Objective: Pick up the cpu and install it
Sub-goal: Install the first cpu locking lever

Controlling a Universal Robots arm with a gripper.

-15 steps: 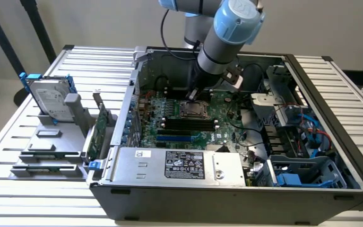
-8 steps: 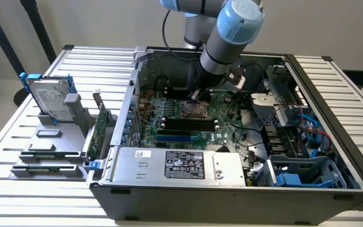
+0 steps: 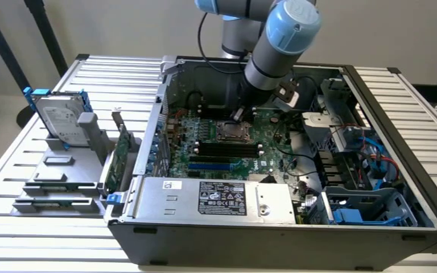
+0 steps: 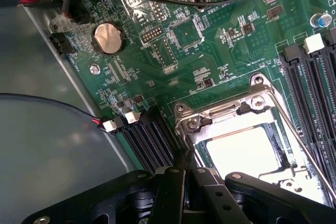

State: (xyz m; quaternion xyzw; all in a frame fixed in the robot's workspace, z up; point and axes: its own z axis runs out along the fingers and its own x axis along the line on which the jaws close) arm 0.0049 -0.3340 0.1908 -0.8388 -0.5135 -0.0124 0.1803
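Claw (image 4: 185, 174) shut w/ nothing in it, hovering just above the socket frame (image 4: 231, 114) on the green board (image 4: 210, 45); chip (image 4: 244, 150) sits inside the socket.

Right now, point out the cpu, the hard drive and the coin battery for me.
cpu (image 4: 247, 150), wrist view, on its bright flat top inside the socket frame.
hard drive (image 3: 57, 120), exterior view, on its silver face.
coin battery (image 4: 108, 37), wrist view, on its round metal face.
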